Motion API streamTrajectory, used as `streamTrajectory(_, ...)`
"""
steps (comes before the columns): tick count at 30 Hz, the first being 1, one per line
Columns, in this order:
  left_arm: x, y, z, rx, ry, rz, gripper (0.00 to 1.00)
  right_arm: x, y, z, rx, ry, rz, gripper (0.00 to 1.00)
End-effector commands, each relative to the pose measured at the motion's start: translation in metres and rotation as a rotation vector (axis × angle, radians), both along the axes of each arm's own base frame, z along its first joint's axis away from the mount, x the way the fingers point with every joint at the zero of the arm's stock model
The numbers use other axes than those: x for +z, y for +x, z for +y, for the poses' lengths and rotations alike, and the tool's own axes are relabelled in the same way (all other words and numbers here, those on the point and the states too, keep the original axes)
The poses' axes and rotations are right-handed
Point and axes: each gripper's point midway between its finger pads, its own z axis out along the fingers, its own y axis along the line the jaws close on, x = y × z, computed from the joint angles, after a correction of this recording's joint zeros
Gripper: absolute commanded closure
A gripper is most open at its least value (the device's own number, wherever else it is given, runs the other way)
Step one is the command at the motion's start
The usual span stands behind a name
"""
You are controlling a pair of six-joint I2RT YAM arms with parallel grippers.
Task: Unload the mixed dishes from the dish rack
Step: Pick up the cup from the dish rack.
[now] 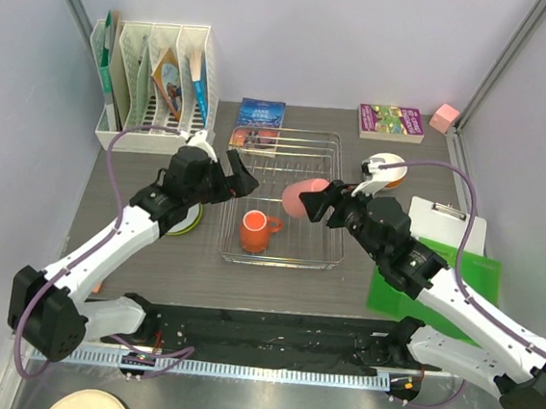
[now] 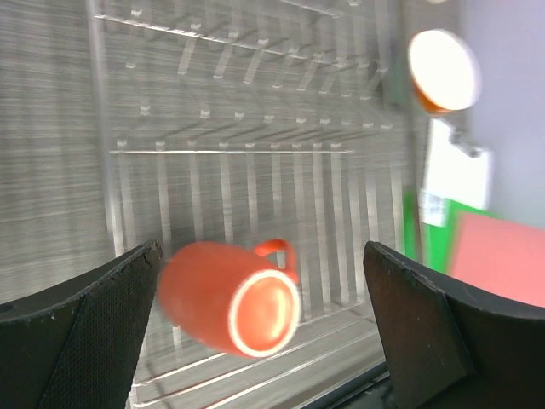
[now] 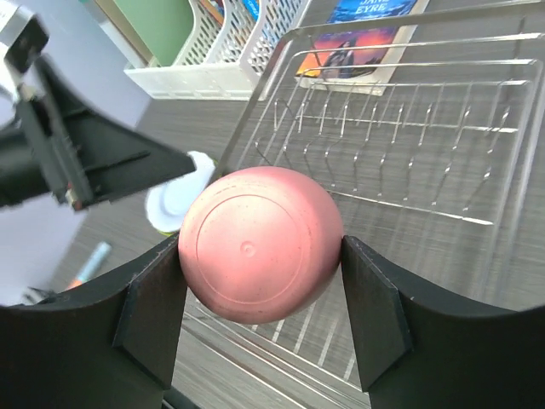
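**Ana:** What is the right gripper (image 1: 314,201) doing?

**Ben:** Its fingers (image 3: 153,298) are squeezing the pink cup (image 3: 255,243), one on each side, so it is not slipping. The cup looks like it is hanging just over the dish rack (image 1: 277,260).

**Ana:** And the left gripper (image 1: 242,175)?

**Ben:** Its fingers (image 2: 85,332) are spread wide and are holding nothing. The orange mug (image 2: 230,298) is standing upright in the rack, below and between them.

**Ana:** Why so wide?

**Ben:** I think it is making room so the pink cup is fitting between them.

**Ana:** What is sitting past the fingers?

**Ben:** The rack's upright wires are standing there. Past them, a blue book (image 1: 260,114) is lying by the rack's far end.
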Motion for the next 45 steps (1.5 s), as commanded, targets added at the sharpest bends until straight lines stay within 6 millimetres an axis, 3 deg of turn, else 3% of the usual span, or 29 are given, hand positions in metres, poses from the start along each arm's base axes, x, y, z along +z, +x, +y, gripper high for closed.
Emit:
streamTrajectory(1, 0.062, -0.008, -0.026, -0.057, -0.31, -0.164, 0.0, 0.045, 0.009, 0.009, 0.038, 0.333, -0.05, 0.99)
streamTrajectory(5, 0.095, -0.029, -0.04, -0.207, -0.486, -0.188, 0.0, 0.073, 0.013, 0.006, 0.159, 0.609, -0.073, 0.99)
streamTrajectory(7, 0.113, -0.034, -0.047, -0.269, -0.547, -0.251, 0.0, 0.076, 0.015, 0.009, 0.197, 0.658, -0.063, 0.99)
streamTrajectory(9, 0.112, -0.041, -0.051, -0.306, -0.613, -0.249, 0.0, 0.079, 0.014, 0.02, 0.265, 0.726, -0.041, 0.99)
streamTrajectory(10, 0.127, -0.043, -0.052, -0.326, -0.658, -0.312, 0.0, 0.079, 0.015, 0.022, 0.28, 0.743, -0.032, 0.99)
streamTrajectory(11, 0.12, -0.043, -0.053, -0.327, -0.677, -0.306, 0.01, 0.083, 0.013, 0.026, 0.31, 0.768, -0.045, 0.99)
streamTrajectory(12, 0.13, -0.044, -0.055, -0.345, -0.726, -0.328, 0.03, 0.077, 0.016, 0.032, 0.333, 0.79, 0.0, 0.99)
streamTrajectory(14, 0.131, -0.043, -0.059, -0.359, -0.751, -0.325, 0.1, 0.075, 0.016, 0.036, 0.358, 0.813, 0.009, 0.99)
streamTrajectory(21, 0.143, -0.042, -0.066, -0.407, -0.803, -0.349, 0.17, 0.057, 0.021, 0.043, 0.363, 0.807, 0.054, 0.99)
streamTrajectory(24, 0.147, -0.046, -0.068, -0.427, -0.796, -0.37, 0.26, 0.053, 0.023, 0.047, 0.373, 0.803, 0.067, 0.99)
streamTrajectory(27, 0.147, -0.049, -0.07, -0.445, -0.791, -0.375, 0.53, 0.045, 0.026, 0.049, 0.371, 0.804, 0.089, 0.99)
streamTrajectory(29, 0.144, -0.05, -0.071, -0.456, -0.786, -0.366, 0.62, 0.038, 0.027, 0.052, 0.375, 0.805, 0.11, 0.99)
streamTrajectory(32, 0.14, -0.051, -0.073, -0.469, -0.782, -0.352, 0.86, 0.031, 0.028, 0.056, 0.386, 0.804, 0.134, 0.99)
streamTrajectory(33, 0.14, -0.051, -0.074, -0.471, -0.782, -0.35, 0.99, 0.03, 0.027, 0.057, 0.392, 0.802, 0.14, 0.99)
streamTrajectory(36, 0.137, -0.05, -0.075, -0.469, -0.779, -0.329, 0.99, 0.023, 0.026, 0.059, 0.396, 0.767, 0.149, 0.98)
streamTrajectory(37, 0.138, -0.05, -0.075, -0.467, -0.773, -0.327, 0.99, 0.022, 0.027, 0.059, 0.396, 0.746, 0.146, 0.91)
streamTrajectory(38, 0.139, -0.049, -0.074, -0.461, -0.759, -0.322, 0.99, 0.011, 0.029, 0.06, 0.374, 0.712, 0.189, 0.61)
streamTrajectory(39, 0.126, -0.045, -0.072, -0.433, -0.701, -0.274, 1.0, 0.016, 0.033, 0.056, 0.341, 0.674, 0.155, 0.47)
streamTrajectory(40, 0.134, -0.039, -0.069, -0.411, -0.662, -0.287, 1.0, -0.011, 0.037, 0.053, 0.27, 0.598, 0.249, 0.32)
streamTrajectory(41, 0.112, -0.037, -0.064, -0.359, -0.589, -0.185, 0.99, -0.016, 0.041, 0.046, 0.215, 0.553, 0.252, 0.28)
streamTrajectory(42, 0.111, -0.028, -0.053, -0.306, -0.502, -0.227, 1.0, -0.011, 0.041, 0.037, 0.172, 0.515, 0.228, 0.25)
streamTrajectory(43, 0.122, -0.023, -0.046, -0.269, -0.461, -0.246, 1.0, -0.024, 0.051, 0.019, 0.048, 0.42, 0.23, 0.2)
streamTrajectory(44, 0.101, -0.021, -0.033, -0.198, -0.382, -0.159, 1.0, -0.028, 0.053, 0.007, -0.013, 0.37, 0.221, 0.18)
streamTrajectory(45, 0.1, -0.014, -0.019, -0.141, -0.314, -0.172, 1.0, -0.014, 0.053, -0.004, -0.055, 0.347, 0.187, 0.15)
